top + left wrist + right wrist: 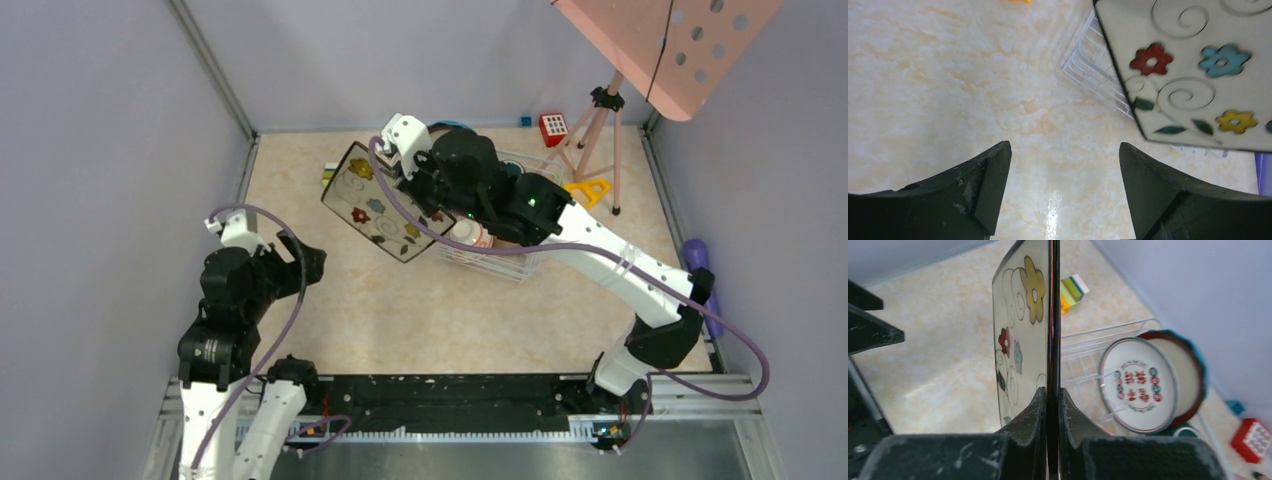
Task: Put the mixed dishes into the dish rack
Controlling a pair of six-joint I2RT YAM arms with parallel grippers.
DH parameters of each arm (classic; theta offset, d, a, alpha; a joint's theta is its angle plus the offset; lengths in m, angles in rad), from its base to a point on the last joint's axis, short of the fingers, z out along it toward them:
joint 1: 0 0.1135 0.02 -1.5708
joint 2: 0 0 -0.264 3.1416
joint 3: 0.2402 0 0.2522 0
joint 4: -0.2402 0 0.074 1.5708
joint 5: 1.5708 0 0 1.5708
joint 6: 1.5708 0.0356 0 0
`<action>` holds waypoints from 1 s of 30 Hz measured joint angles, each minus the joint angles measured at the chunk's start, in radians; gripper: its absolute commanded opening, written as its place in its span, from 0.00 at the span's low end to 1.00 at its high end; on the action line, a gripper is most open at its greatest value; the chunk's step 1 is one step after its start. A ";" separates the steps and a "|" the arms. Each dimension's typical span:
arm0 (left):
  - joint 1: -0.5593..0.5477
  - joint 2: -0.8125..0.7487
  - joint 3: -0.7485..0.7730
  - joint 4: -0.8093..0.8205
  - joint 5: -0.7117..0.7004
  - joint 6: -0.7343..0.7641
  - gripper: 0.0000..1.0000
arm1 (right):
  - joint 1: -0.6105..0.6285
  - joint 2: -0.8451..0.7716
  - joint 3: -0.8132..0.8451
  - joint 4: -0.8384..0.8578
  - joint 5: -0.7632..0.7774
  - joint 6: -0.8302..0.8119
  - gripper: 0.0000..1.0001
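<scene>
gripping the square floral plate (1020, 340) by its edge, the right gripper (1052, 392) is clamped tight on the thin rim, with one finger pressed to each face. in the right wrist view the plate stands on edge, its flowered side turned toward the open table (400, 310). seen from above, it hangs tilted in the air at the left end of the dish rack (495, 262) and overlaps the rack's left side.

inside the rack, the white red-marked plate (1138, 385) stands upright among the wires. the brown-rimmed cream plate (1190, 372) is close behind it, though whether the two touch is unclear.

a striped toy block (1073, 290) lies on the table beyond the held plate, and a red block (1253, 437) sits past the rack.

the left gripper (1065, 150) is spread wide with nothing between its fingers. it hovers over bare table at the left, well apart from the rack.
</scene>
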 measured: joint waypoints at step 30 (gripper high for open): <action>0.000 0.123 -0.127 0.120 0.181 0.044 0.82 | -0.287 0.214 0.035 0.095 -0.050 -0.565 0.00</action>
